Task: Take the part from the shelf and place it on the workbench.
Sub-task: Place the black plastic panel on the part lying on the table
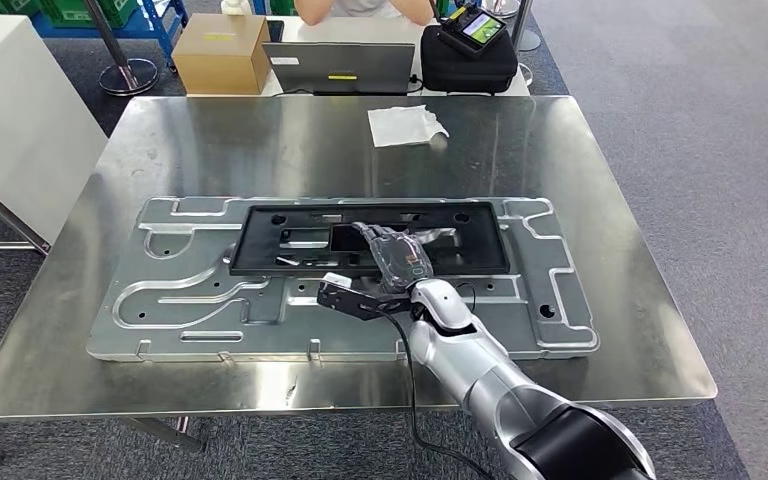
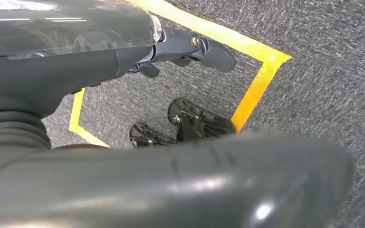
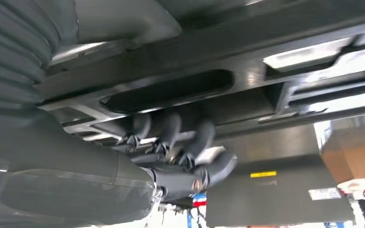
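The right hand lies on the near rail of the black frame, fingers open over the frame in the right wrist view, so I judge it resting on the frame rather than clamped on it. The frame is the task's part: it lies flat on the plate, a large stamped metal sheet, which sits on the workbench. From the hand, the frame stretches toward 9 and 3 o'clock, with its far rail at 12.

The left hand hangs over carpet beside yellow tape; its fingers look loosely curled on nothing.

Risks, as I judge them:
- Open fingers over the frame could drag it toward 6 o'clock if the arm pulls back before they are clear.
- The hand is right of the frame's middle, so a lift could tip the 9 o'clock end and scrape the plate.
- The cable hanging from the forearm at 6 o'clock could snag on the bench edge.
- A tissue lies at 12, well apart; the laptop, box and bag stand beyond the far edge, out of harm.
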Controlling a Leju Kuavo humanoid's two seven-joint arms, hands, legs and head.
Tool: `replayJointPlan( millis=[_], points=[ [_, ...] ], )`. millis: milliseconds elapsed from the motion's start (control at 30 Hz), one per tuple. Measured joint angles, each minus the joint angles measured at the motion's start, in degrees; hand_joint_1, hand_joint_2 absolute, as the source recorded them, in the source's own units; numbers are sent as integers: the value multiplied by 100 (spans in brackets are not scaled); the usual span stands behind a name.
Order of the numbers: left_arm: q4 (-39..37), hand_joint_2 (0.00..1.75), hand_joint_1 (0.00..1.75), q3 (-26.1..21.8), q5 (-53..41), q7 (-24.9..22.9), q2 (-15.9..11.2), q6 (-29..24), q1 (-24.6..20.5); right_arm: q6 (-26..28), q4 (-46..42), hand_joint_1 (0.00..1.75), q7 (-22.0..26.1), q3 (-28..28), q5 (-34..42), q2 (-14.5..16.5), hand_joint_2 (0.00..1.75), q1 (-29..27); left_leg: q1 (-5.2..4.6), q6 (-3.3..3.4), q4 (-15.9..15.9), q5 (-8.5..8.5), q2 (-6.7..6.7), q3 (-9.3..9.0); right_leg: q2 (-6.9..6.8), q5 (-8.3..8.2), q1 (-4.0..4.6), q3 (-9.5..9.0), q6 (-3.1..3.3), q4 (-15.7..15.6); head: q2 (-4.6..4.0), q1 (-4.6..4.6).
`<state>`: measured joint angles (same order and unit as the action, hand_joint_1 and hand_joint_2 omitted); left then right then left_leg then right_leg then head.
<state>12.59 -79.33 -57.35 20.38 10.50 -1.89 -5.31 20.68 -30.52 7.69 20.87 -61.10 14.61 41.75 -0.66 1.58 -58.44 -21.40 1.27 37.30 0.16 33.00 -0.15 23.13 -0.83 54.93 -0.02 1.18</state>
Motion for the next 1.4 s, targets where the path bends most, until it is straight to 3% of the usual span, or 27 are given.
replayJointPlan(
  millis=[400, 600, 700, 833, 933, 1100, 1200, 1300, 1367, 1400],
  points=[
    [0, 0, 0, -66, 162, 3, 54, -32, 5, -214, 130, 0, 242, -6, 81, 153, 175, 174, 5, -3, 0, 2, -2, -5, 0, 0, 5, -1, 0, 2, 0, 0],
    [0, 0, 0, -127, 197, -1, 54, -26, 13, -633, -130, 0, 948, -179, 1106, 205, 175, 112, 6, -4, 0, 2, -2, -4, 0, 0, 4, 0, 0, 3, 0, 0],
    [0, 0, 0, -143, 210, -22, 53, -62, 24, -1137, -938, 0, 1132, -248, 2129, 189, 175, -88, 6, -4, 0, 2, -2, -4, -1, 0, 1, 1, 0, 2, 0, 0],
    [0, 0, 0, -151, 232, -72, 33, -69, 33, -1516, -2644, 0, 975, -249, 3606, -3, 175, -476, 6, -4, -1, 2, 3, -2, -4, 1, -4, 2, 0, 0, 0, 0],
    [0, 0, 0, -157, 226, -97, 12, -44, 37, -1519, -3847, 0, 881, -251, 4232, -220, 175, -778, 6, -5, -1, 1, -1, -3, 0, 1, -4, 2, 1, -1, 0, 0],
    [0, 0, 0, -158, 104, -156, -2, -33, 47, -1191, -5438, 0, 1135, -377, 5299, -567, 175, -1442, 8, -6, -2, 0, 4, -4, -7, 1, -12, 0, 1, -5, 0, 0],
    [0, 0, 0, -146, 34, -175, -8, 4, 60, -1281, -6289, 0, 1374, -574, 5651, -811, 175, -1935, 3, -2, -5, -5, 8, 0, -9, -1, -15, 0, -2, -15, 0, 0],
    [0, 0, 0, -128, -36, -178, -36, 73, 69, -1484, -7000, 0, 1647, -772, 5719, -969, 175, -2322, 1, 69, 90, -24, -7, -56, 9, -24, -22, -34, -45, -81, 0, 3],
    [0, 0, 0, -109, -71, -163, -47, 89, 59, -1519, -7370, 0, 1774, -916, 5715, -1020, 175, -2546, 49, 120, 257, 14, -33, -168, 16, 114, -12, 67, -70, 186, 0, 1],
    [0, 0, 0, -97, -85, -151, -49, 84, 54, -1489, -7544, 0, 1841, -1005, 5701, -1038, 175, -2690, 63, 128, 306, 31, -38, -205, 14, 265, -22, 231, -80, 506, 0, -1]
  ],
)
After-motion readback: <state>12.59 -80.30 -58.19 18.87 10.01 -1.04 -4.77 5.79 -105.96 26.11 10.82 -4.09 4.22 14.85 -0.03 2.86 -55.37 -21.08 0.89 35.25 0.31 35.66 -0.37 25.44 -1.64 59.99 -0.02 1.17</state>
